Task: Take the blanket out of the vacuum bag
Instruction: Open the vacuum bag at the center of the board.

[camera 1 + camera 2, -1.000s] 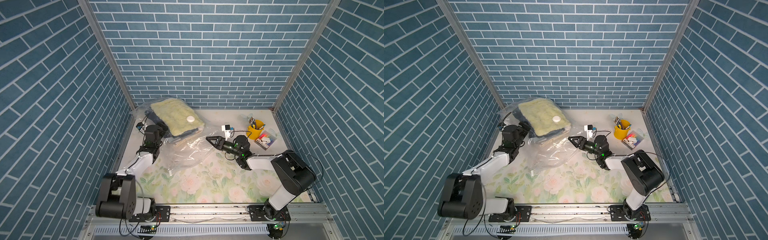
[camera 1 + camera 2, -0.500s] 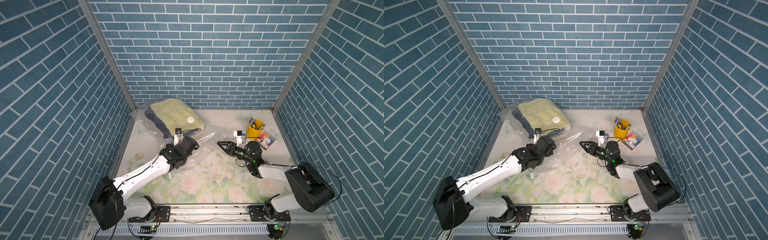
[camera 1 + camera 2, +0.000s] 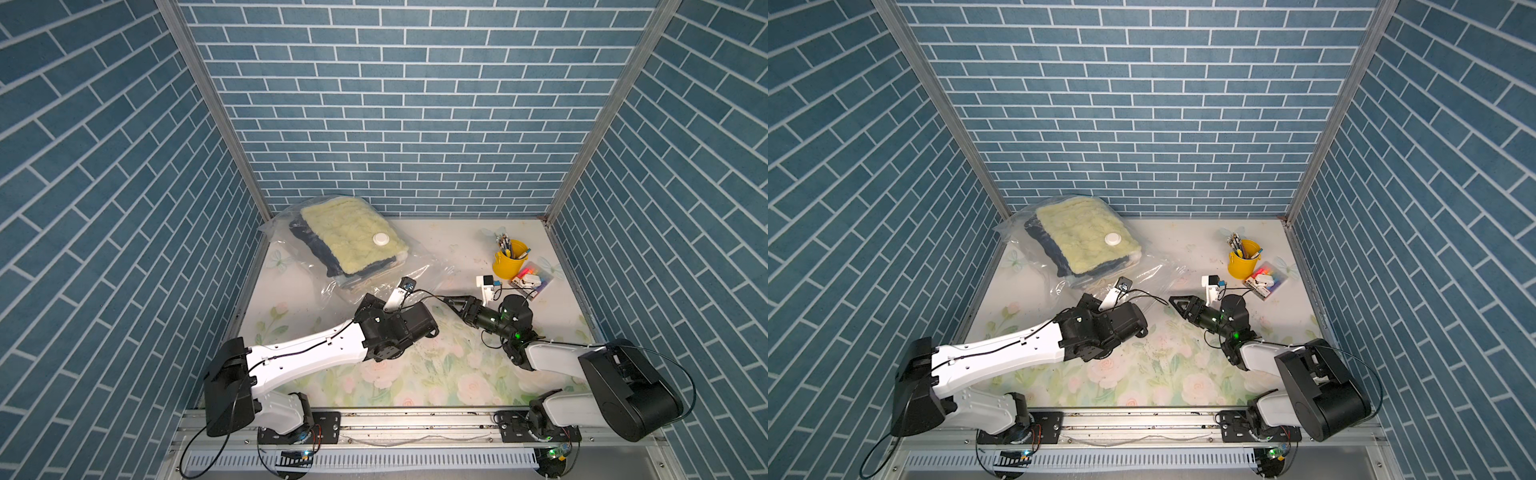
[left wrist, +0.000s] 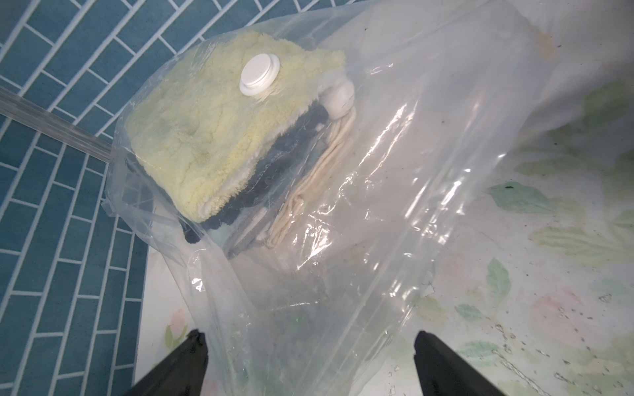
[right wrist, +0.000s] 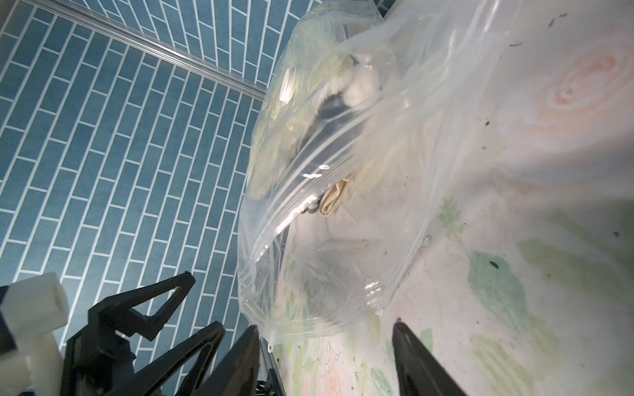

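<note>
The vacuum bag (image 3: 419, 272) lies at the back left of the table, clear and crinkly, its white valve cap (image 3: 381, 238) on top. Inside is the folded blanket (image 3: 353, 232), pale yellow fleece over dark blue, seen in both top views (image 3: 1084, 232). My left gripper (image 4: 307, 334) is open at the bag's near end, loose plastic (image 4: 411, 171) lying between its fingers, the blanket (image 4: 206, 137) ahead. My right gripper (image 5: 326, 324) is open beside the bag's free edge (image 5: 308, 319), which reaches just between its fingertips. In a top view it (image 3: 451, 300) points left toward the left wrist (image 3: 395, 324).
A yellow cup of pens (image 3: 509, 264) and a box of markers (image 3: 534, 282) stand at the back right. Blue brick walls close in three sides. The floral tabletop (image 3: 436, 374) runs to a metal rail (image 3: 415, 419) at the front.
My left arm has swung from the bag's left side round to its near end at mid-table. The right gripper has drawn back to the right. Both stayed open.
</note>
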Robot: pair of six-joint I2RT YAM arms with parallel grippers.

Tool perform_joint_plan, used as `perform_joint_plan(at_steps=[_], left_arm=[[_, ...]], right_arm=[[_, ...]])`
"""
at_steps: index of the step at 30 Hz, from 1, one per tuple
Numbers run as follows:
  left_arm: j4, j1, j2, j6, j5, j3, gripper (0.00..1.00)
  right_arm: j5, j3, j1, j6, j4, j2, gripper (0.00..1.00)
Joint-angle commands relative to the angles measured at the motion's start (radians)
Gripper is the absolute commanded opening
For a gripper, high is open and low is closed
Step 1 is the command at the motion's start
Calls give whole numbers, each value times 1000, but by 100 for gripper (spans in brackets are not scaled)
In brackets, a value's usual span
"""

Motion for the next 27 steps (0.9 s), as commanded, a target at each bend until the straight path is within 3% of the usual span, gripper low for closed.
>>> perform_joint_plan(at_steps=[1, 9, 12, 17, 21, 27], left_arm=[[-50, -15, 66, -3, -71, -16, 100], [3, -37, 168, 49, -160, -41, 99], [-19, -37, 214, 17, -233, -40, 96], [-82, -18, 320, -76, -366, -11, 74], [-142, -3, 355, -139, -425, 32, 55], [-98, 43, 300, -74, -417, 75, 35]], right_arm=[[-17, -27, -2, 1, 95, 26, 64], [-27, -64, 18, 54, 206, 85, 65], [-15, -67, 50, 71, 250, 118, 65], [-9, -63, 116, 146, 404, 217, 64], [-5, -76, 144, 228, 570, 299, 55], [9, -59, 175, 251, 623, 355, 43]])
